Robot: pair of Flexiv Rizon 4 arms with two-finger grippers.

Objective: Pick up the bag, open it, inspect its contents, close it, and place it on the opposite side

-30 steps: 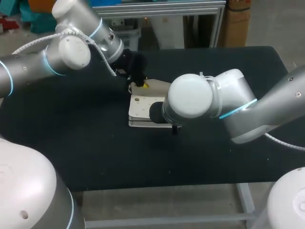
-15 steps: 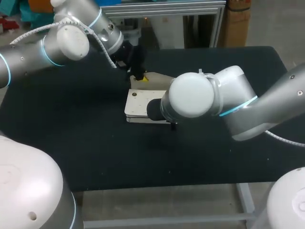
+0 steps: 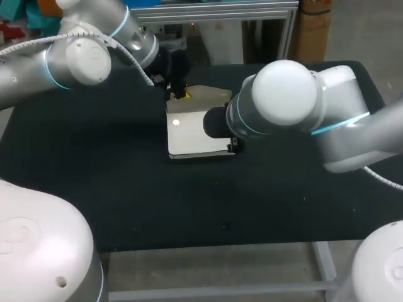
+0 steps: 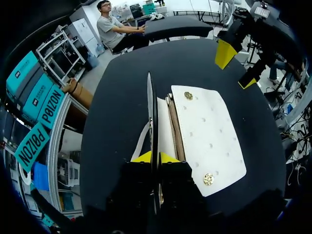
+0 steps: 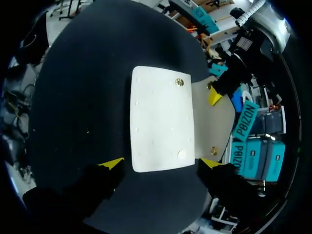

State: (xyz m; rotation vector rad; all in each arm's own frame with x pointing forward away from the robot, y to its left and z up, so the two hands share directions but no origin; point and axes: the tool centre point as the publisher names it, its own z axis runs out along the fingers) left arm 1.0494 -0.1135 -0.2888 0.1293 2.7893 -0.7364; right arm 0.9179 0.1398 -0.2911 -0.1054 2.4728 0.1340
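Black matte table carries one thing of the task: a flat white leather-look bag with brass snap studs, lying near the table's middle. Its white rectangular body is in view, and the beige lining of the opened flap shows beside it.

At that lining side, the left gripper is pinched tight on the thin upright flap of the bag, one yellow tip on each face. That makes it the anchor.

The right gripper is at the body's free short edge with its fingers spread wide and nothing between them. One tip stands just outside each corner of that edge. The tips hover over the table.

The body's long axis runs straight ahead from the right gripper, with the left gripper's pinch off to the right side. The line between the right fingers lies across that axis.

The right arm is therefore the nearer one to work the body. It would probably have to turn or come in edge-on to catch something this thin.
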